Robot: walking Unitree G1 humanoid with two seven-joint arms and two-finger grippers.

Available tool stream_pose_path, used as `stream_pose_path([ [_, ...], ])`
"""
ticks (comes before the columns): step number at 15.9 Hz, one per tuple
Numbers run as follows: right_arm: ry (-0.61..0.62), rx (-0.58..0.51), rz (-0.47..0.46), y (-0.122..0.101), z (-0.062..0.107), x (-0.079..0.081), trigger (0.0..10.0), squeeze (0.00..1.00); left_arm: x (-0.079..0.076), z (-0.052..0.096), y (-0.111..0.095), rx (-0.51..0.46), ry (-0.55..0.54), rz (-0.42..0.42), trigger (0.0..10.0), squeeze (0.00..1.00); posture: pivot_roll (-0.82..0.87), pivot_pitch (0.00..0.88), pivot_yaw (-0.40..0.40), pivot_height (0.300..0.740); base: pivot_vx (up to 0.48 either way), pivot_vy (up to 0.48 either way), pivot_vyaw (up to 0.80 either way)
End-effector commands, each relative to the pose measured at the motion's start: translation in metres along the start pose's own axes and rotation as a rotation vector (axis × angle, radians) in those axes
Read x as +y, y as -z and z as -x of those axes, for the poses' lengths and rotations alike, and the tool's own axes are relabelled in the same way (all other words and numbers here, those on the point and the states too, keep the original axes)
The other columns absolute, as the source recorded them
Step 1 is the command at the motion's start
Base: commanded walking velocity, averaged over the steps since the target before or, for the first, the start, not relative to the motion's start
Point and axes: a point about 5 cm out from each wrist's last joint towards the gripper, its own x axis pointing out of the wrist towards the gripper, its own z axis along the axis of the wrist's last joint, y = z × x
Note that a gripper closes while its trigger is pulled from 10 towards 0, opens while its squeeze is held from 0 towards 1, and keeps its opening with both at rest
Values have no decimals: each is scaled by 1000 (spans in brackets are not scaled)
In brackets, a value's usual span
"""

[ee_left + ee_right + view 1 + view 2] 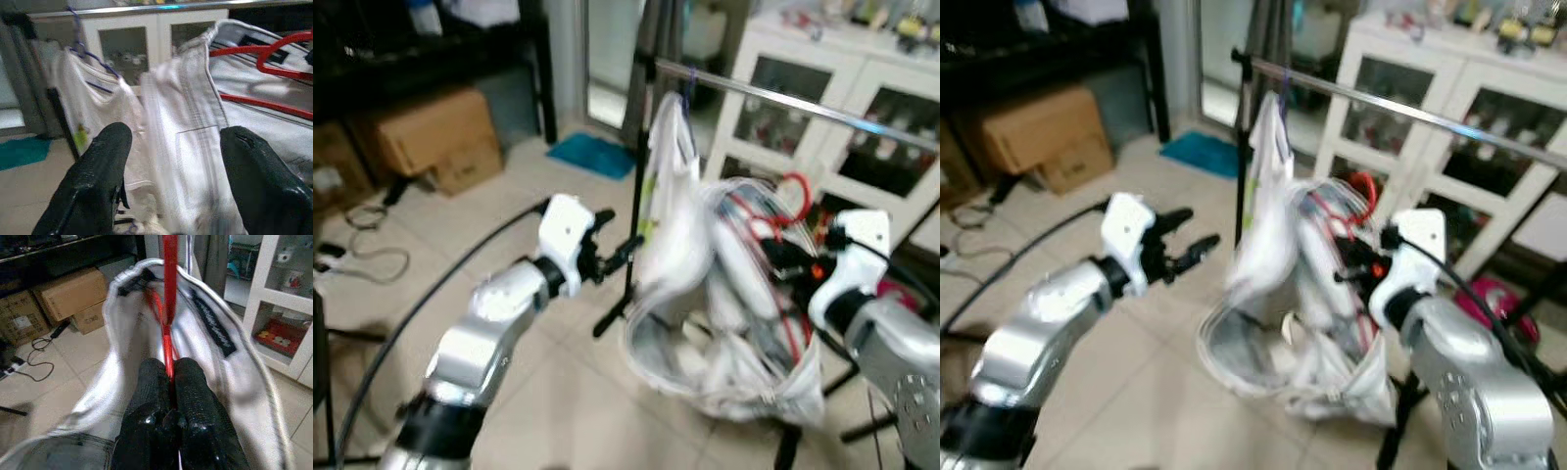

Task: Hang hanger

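Observation:
A red hanger (169,308) carries a white garment (734,323) that sags below a metal rail (803,103). My right gripper (170,377) is shut on the red hanger's wire, holding it up beneath the rail, right of centre in the eye views (793,257). My left gripper (622,250) is open, its fingertips close to the white cloth's left side. In the left wrist view its two black fingers (105,166) stand wide apart facing the cloth. Another white shirt (668,147) hangs on a purple hanger (85,54) at the rail's left end.
The rack's black post and feet (628,245) stand on the tiled floor behind the garment. A white glass-door cabinet (862,117) is behind the rail. Cardboard boxes (435,137), a teal mat (592,154) and cables (367,245) lie to the left.

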Motion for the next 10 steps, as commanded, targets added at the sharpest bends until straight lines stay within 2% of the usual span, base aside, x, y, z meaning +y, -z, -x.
stream_pose_path([
  [1,-23,-74,31,-16,3,4,0,0,-5,-7,-1,1,35,-16,10000,1000,27,0,-51,740,0,0,0],
  [3,-76,-90,20,-18,5,13,0,0,-5,-22,-2,4,53,-18,10000,1000,19,0,-42,740,0,0,0],
  [5,-104,-99,11,-19,5,18,0,0,-7,-28,3,16,87,-9,10000,1000,19,0,-42,740,0,0,0],
  [6,-143,-110,4,-21,6,23,0,0,-11,-34,8,32,140,22,10000,486,13,0,-36,740,0,0,0],
  [7,-157,-115,0,-22,6,25,0,0,-13,-36,10,39,161,36,10000,486,13,0,-36,740,0,0,0],
  [8,-186,-123,-5,-23,6,29,0,0,-16,-38,16,67,190,41,10000,0,13,0,-36,740,0,0,0],
  [9,-220,-132,-12,-25,7,34,0,0,-18,-40,23,108,206,24,10000,0,11,0,-31,740,0,0,0],
  [10,-238,-139,-19,-25,8,36,0,0,-15,-41,27,140,174,-4,10000,0,10,0,-28,740,0,0,0],
])
